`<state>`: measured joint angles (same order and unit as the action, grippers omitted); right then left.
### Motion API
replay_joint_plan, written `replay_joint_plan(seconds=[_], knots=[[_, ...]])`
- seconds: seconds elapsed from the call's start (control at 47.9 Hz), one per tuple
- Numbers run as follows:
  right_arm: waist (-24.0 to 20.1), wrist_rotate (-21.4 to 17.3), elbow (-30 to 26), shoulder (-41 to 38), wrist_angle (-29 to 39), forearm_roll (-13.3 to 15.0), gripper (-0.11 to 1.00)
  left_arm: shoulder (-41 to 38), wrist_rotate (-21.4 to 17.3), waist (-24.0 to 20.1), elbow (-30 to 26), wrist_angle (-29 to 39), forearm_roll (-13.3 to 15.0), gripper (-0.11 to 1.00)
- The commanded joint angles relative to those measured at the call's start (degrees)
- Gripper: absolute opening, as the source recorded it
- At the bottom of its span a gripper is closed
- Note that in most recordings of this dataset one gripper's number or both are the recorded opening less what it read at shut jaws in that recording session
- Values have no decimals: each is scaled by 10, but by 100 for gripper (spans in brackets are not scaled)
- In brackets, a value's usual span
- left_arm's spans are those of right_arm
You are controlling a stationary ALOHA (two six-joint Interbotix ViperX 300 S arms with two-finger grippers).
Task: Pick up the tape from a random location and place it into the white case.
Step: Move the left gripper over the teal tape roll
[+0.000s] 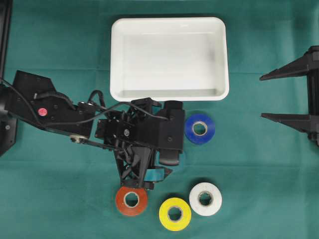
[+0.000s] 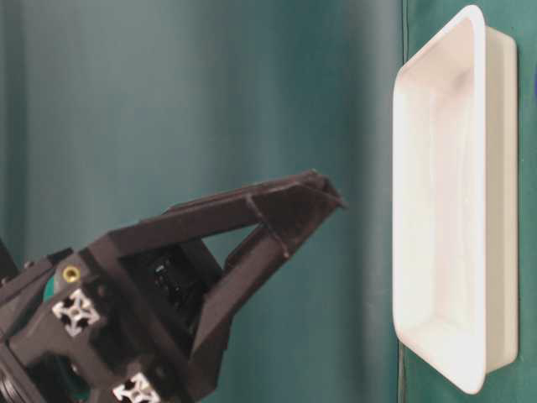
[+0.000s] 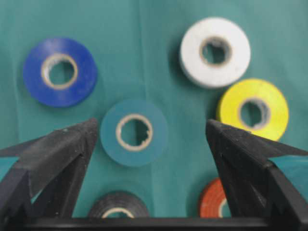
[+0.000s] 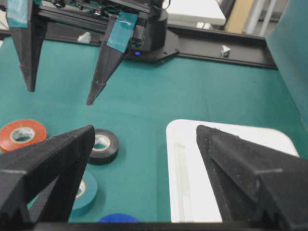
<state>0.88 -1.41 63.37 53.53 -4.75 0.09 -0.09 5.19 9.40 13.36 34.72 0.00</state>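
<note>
Green cloth (image 1: 259,164) covers the whole table, and six rolls of tape lie flat on it. Nearest the front edge in the overhead view sit the red-orange roll (image 1: 131,200), the yellow roll (image 1: 175,214) and the white roll (image 1: 205,198), in a loose row and close to one another without touching. Just behind them the left gripper (image 3: 151,144) hangs above the cloth with its jaws spread wide and nothing between them. Its wrist camera looks down at a slant on the teal roll (image 3: 134,133), which lies in the gap between the two fingertips; a black roll (image 3: 118,210) shows at the bottom edge of that view. Neither roll is clearly visible from overhead, since the arm covers them. The blue roll (image 1: 200,128) lies just beside the gripper on its right, apart from the others. Farther back rests the white case (image 1: 169,94), holding nothing, its near rim close to the gripper and the blue roll. The right gripper (image 4: 144,139) waits at the right edge of the table, well apart from the rolls, jaws likewise wide and holding nothing.
</note>
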Motion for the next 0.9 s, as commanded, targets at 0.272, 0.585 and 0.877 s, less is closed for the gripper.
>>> replay_joint_plan(seconds=[0.272, 0.585, 0.877], knots=[[0, 0, -18, -4, 2, -2, 91, 2, 0, 7, -26, 16, 0, 99], [0, 0, -17, -5, 3, -2, 91, 2, 1, 7, -26, 15, 0, 99], [1, 0, -18, -7, 3, -2, 91, 3, 6, 7, -25, 15, 0, 99]])
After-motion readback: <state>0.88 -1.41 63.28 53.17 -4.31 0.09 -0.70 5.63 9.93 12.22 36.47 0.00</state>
